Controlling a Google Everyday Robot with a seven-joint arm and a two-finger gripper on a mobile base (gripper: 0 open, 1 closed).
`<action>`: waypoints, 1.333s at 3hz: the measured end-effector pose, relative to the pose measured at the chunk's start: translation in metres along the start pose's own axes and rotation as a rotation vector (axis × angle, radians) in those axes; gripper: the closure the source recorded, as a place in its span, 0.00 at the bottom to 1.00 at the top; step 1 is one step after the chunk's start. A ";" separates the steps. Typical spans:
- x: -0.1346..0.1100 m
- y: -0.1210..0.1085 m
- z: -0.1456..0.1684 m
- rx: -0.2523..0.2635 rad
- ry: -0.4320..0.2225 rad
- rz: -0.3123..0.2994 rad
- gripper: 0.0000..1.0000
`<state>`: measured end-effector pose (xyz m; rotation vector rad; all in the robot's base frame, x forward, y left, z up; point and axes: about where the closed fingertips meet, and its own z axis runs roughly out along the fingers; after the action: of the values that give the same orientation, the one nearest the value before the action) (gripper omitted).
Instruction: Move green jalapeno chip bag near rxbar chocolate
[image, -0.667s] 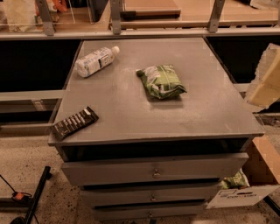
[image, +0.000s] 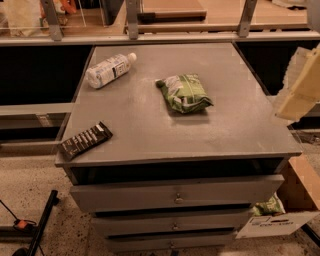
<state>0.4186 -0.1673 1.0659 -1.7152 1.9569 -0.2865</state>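
Observation:
The green jalapeno chip bag (image: 184, 93) lies flat on the grey cabinet top (image: 150, 130), a little right of its middle. The rxbar chocolate (image: 85, 140), a dark bar with white lettering, lies at the front left corner, angled across the edge area. My gripper (image: 299, 86) shows as a cream-coloured shape at the right edge of the view, beyond the cabinet's right side and well apart from the bag. It touches nothing on the top.
A white-labelled plastic bottle (image: 108, 69) lies on its side at the back left of the top. Drawers (image: 175, 196) sit below the top. A cardboard box (image: 285, 210) stands on the floor at the right. A railing (image: 150, 37) runs behind the cabinet.

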 end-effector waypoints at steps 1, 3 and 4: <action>-0.027 -0.018 0.003 0.007 -0.075 -0.076 0.00; -0.085 -0.055 0.094 -0.050 -0.150 -0.165 0.00; -0.098 -0.063 0.160 -0.067 -0.076 -0.170 0.00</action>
<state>0.5609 -0.0558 0.9845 -1.9114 1.7885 -0.2151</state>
